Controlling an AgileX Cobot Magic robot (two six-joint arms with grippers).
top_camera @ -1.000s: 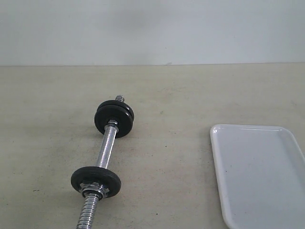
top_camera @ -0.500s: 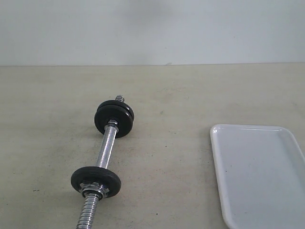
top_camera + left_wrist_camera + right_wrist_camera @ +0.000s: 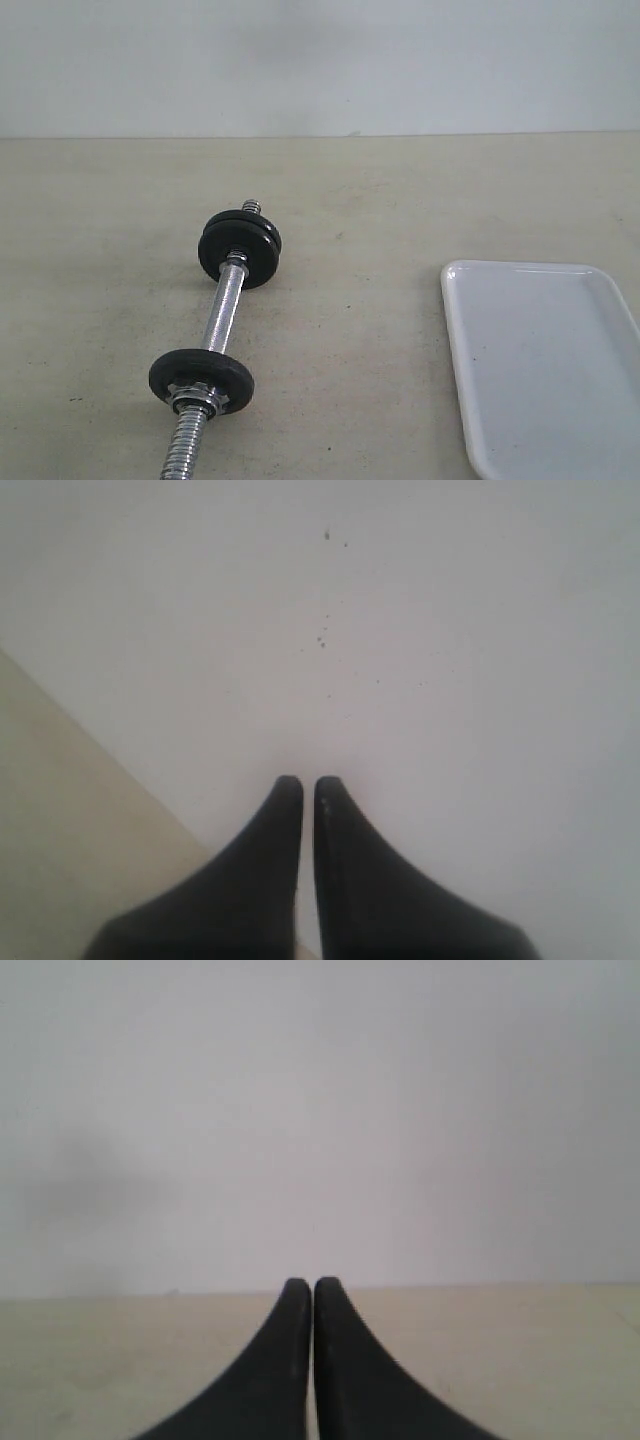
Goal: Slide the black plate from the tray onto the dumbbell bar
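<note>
The job looks finished. The visible part of the white tray [image 3: 545,370], at the right of the bench [image 3: 400,190], holds nothing. The dumbbell bar [image 3: 222,310], on the left, carries a far pair of black plates [image 3: 240,250] and a near black plate [image 3: 201,377]. The left end effector [image 3: 308,785] and right end effector [image 3: 312,1285] are pressed together and empty. Neither wrist view shows the bar or plates, so both are likely well apart from them.
</note>
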